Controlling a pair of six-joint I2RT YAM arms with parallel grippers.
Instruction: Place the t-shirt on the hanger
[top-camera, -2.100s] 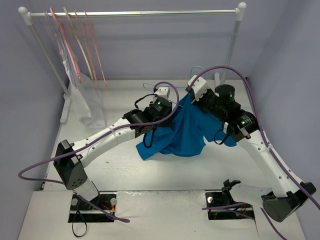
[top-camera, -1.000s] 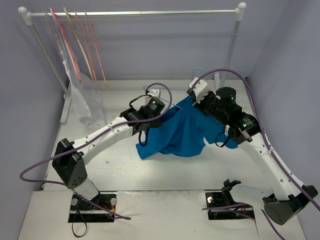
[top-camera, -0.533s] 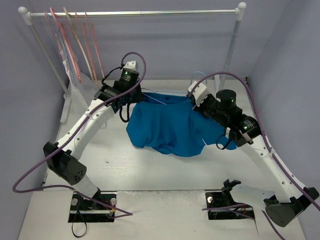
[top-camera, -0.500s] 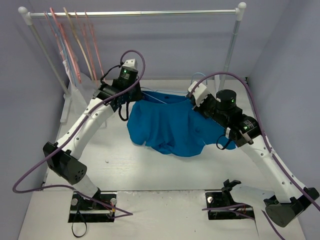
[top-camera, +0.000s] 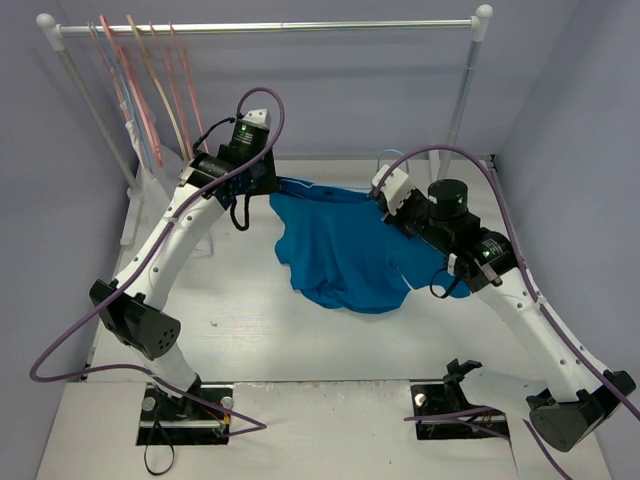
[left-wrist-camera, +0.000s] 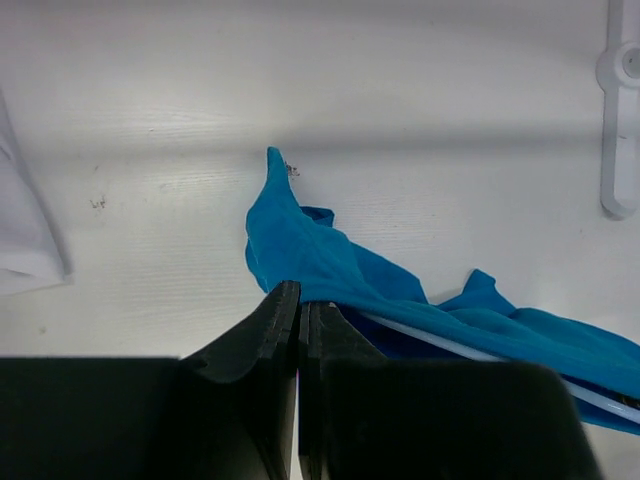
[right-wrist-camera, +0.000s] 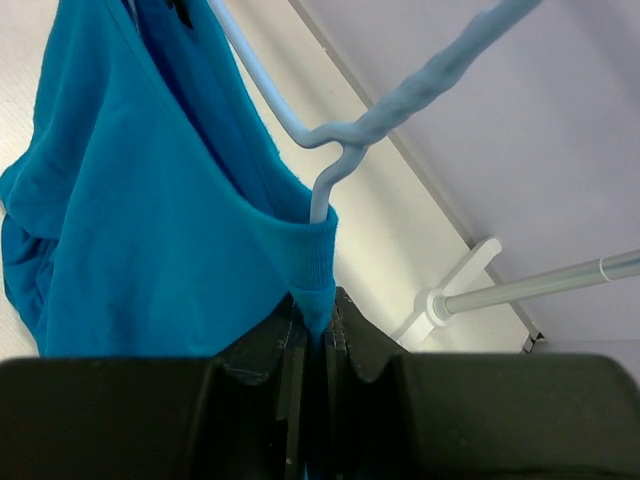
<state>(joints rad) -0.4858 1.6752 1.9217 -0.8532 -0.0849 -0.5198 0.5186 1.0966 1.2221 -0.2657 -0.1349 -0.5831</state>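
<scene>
Left gripper (left-wrist-camera: 299, 296) swung outward, spreading t-shirt (top-camera: 340, 250); right wrist reveals hanger (right-wrist-camera: 420, 85).

**Three cameras, one shirt in common**

The top camera sits high behind the arm bases and looks down the whole white wooden table (top-camera: 250, 340) to the silver clothes rail (top-camera: 270, 27) at the far end. The left wrist camera hangs close over the tabletop, peering almost straight down past the black left gripper (left-wrist-camera: 298, 287). The right wrist camera looks slantwise down past the black right gripper (right-wrist-camera: 318, 300), very near, towards the lilac wall (right-wrist-camera: 520, 150). All three catch the bright blue cloth t-shirt (top-camera: 345, 255), and both wrist views show the thin light-blue hanger (right-wrist-camera: 335, 135).
</scene>
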